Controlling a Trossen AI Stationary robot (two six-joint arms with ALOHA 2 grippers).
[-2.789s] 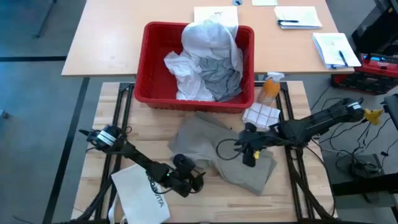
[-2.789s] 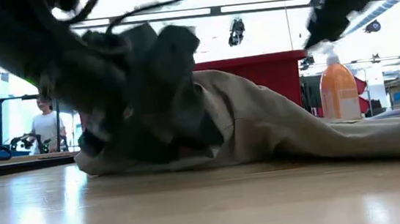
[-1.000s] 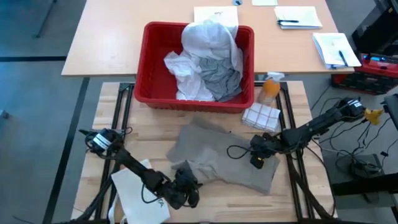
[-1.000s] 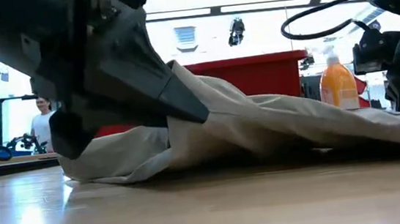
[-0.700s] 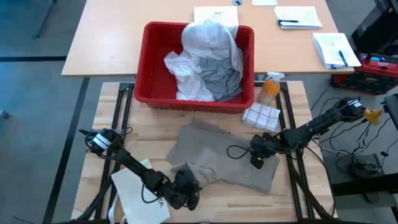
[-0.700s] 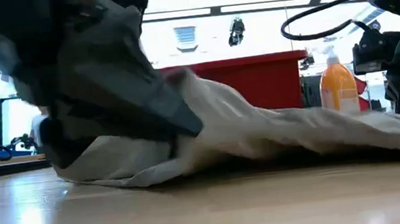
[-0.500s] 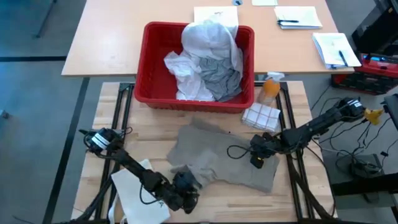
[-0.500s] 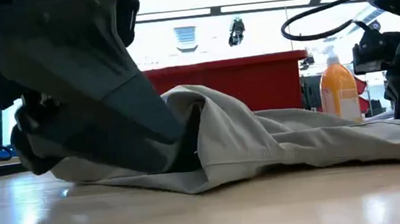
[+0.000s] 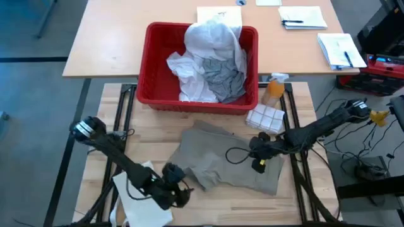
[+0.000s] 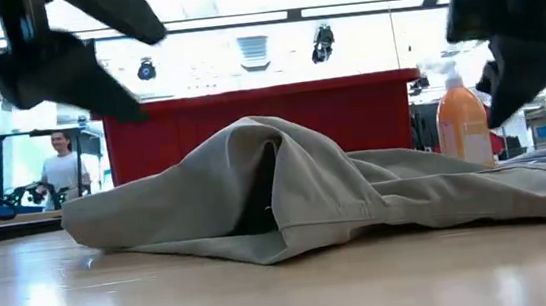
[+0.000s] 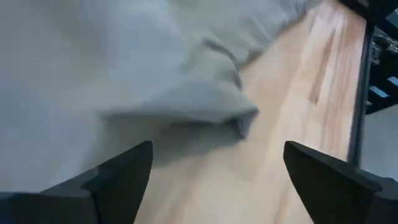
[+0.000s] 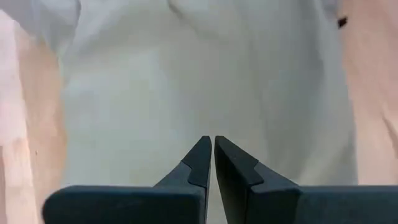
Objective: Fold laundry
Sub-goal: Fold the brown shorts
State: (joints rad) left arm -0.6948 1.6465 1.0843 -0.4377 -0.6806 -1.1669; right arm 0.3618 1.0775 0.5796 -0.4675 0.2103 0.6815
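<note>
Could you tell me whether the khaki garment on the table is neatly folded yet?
Not yet. The khaki garment lies rumpled, one edge humped into a loose fold in the low view.

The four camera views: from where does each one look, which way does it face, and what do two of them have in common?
High view: above the table, facing down at a slant; shows both arms, the red basket and the khaki garment.
Low view: at table-top height, facing level across; the arms enter from above.
Left wrist view: on the left arm, looking past the open left gripper at the garment's edge.
Right wrist view: on the right arm, looking past the shut right gripper onto cloth.
All four share the khaki garment.
</note>
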